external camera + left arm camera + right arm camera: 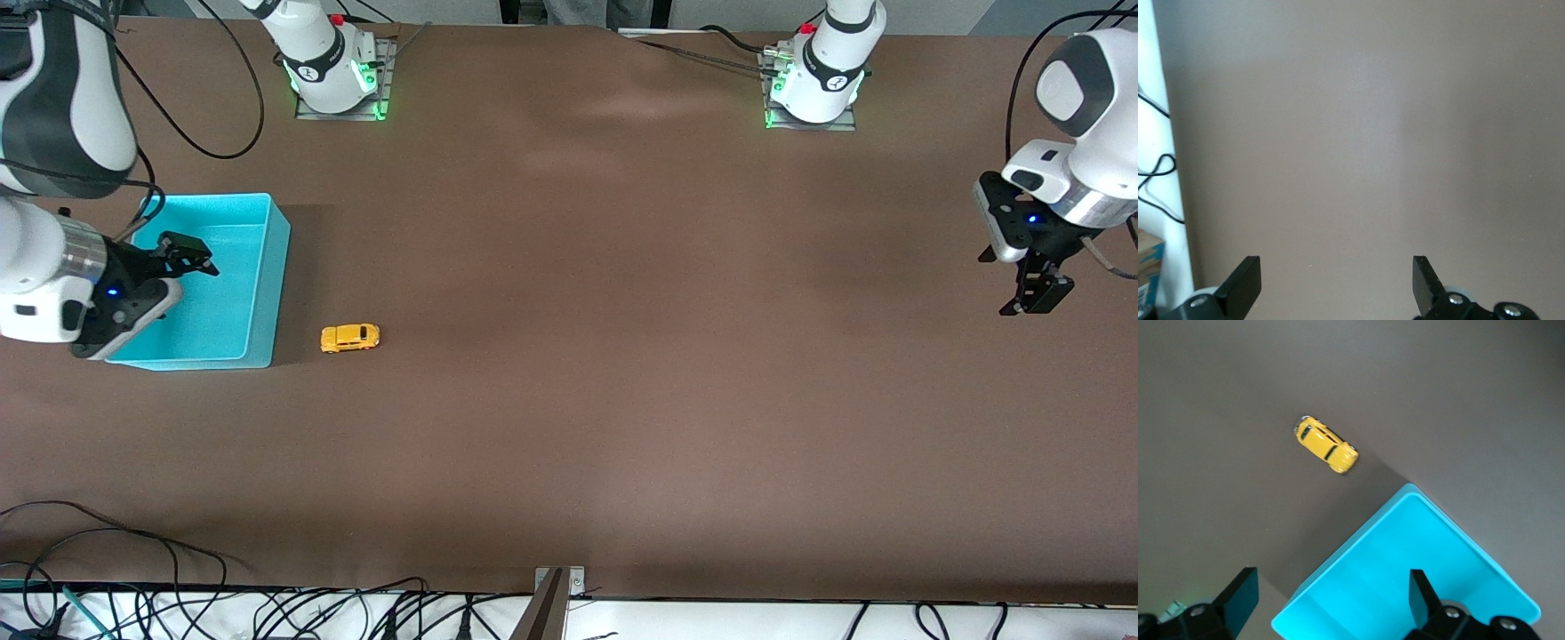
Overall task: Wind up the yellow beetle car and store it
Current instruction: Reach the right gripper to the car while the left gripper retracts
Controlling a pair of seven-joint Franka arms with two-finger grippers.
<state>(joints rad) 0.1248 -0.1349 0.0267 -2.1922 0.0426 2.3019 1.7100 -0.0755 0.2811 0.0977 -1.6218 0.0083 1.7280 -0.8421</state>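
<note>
yellow beetle car (350,338) beside turquoise bin (277,267).

Brown table (622,356) bears a turquoise bin (267,267); cables (267,613) edge it.

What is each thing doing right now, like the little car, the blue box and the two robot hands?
yellow car: on its wheels on the table, beside the bin, not held.
turquoise bin: upright, open on top, nothing seen inside.
right gripper: open, holding nothing, over the bin.
left gripper: open, holding nothing, moving over bare table at the left arm's end.
</note>
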